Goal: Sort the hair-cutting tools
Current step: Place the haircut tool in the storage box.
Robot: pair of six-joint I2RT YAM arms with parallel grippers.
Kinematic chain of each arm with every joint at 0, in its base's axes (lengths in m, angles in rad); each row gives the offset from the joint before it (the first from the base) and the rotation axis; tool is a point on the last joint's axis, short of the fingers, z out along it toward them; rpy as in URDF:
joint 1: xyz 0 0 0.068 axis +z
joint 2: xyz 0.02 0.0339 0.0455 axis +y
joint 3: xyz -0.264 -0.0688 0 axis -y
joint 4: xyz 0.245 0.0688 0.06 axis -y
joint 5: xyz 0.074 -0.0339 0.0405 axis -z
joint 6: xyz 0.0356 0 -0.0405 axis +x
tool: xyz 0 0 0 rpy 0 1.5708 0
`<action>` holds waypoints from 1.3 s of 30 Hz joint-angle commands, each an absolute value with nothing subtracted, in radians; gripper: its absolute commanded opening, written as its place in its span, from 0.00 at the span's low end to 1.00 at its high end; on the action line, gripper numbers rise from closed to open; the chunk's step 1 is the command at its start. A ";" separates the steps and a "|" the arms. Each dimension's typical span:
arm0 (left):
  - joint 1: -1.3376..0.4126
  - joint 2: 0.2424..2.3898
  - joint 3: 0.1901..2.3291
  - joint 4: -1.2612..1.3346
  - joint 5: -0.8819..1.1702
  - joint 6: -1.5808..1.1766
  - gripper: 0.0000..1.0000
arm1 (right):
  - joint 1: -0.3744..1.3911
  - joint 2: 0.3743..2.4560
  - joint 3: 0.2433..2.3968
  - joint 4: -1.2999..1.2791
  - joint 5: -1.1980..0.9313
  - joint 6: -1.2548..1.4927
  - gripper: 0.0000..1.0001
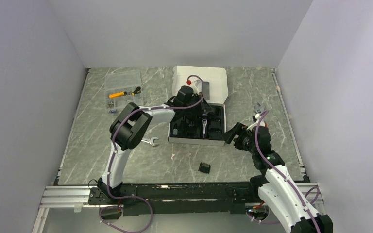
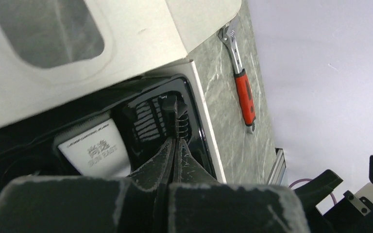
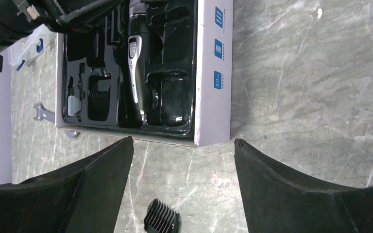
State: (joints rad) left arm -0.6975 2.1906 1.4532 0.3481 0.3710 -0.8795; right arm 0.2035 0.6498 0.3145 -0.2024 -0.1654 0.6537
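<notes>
Top view: left end effector down inside white cardboard box with black moulded tray. Loose black ribbed plastic comb on grey marbled bench nearby.

Left wrist: end effector pressed together, empty, tips against seated black comb.

Right wrist: right end effector spread, empty. Black-and-silver clipper lies in tray.

Risk: on lifting, the tips could snag the seated comb and flip it out.

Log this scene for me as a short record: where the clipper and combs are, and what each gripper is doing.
clipper: lying in the box
comb in tray: slotted, at the left gripper tips
loose comb: on the table, outside the box
left gripper: jaws shut, over the box
right gripper: jaws open, empty, beside the box
</notes>
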 commanded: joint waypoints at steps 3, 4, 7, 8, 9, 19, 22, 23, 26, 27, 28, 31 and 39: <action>-0.658 1.996 1.303 0.475 0.362 -0.946 0.00 | 0.198 0.612 0.347 -0.213 -0.144 0.635 0.79; -0.656 1.970 1.273 0.491 0.355 -0.955 0.00 | 0.198 0.606 0.349 -0.215 -0.142 0.634 0.79; -0.662 1.902 1.163 0.576 0.340 -1.014 0.00 | 0.198 0.599 0.349 -0.213 -0.134 0.631 0.79; -0.663 1.882 1.122 0.636 0.337 -1.042 0.00 | 0.198 0.598 0.349 -0.210 -0.133 0.631 0.79; -0.663 1.865 1.082 0.677 0.330 -1.070 0.00 | 0.198 0.600 0.348 -0.207 -0.135 0.632 0.79; -0.739 1.849 0.958 0.827 0.350 -1.160 0.00 | 0.198 0.591 0.335 -0.194 -0.151 0.636 0.79; -0.757 1.897 0.969 0.876 0.343 -1.181 0.00 | 0.198 0.578 0.331 -0.205 -0.156 0.640 0.79; -0.760 1.909 0.975 0.869 0.339 -1.180 0.00 | 0.197 0.572 0.329 -0.210 -0.156 0.641 0.79; -0.768 1.936 0.991 0.854 0.318 -1.177 0.00 | 0.197 0.550 0.324 -0.223 -0.153 0.644 0.79; -0.768 1.939 0.992 0.844 0.307 -1.176 0.00 | 0.198 0.543 0.324 -0.228 -0.152 0.643 0.79; -0.769 1.945 0.994 0.832 0.299 -1.172 0.00 | 0.197 0.539 0.325 -0.234 -0.150 0.641 0.79; -0.772 1.964 0.998 0.818 0.283 -1.166 0.00 | 0.196 0.531 0.330 -0.244 -0.147 0.640 0.79; -0.773 2.022 1.031 0.795 0.243 -1.141 0.00 | 0.197 0.526 0.332 -0.246 -0.152 0.642 0.79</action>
State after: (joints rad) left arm -0.7677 2.0014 0.9806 0.7788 0.2817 -1.1660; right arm 0.2012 0.5365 0.3145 -0.2466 -0.1574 0.6460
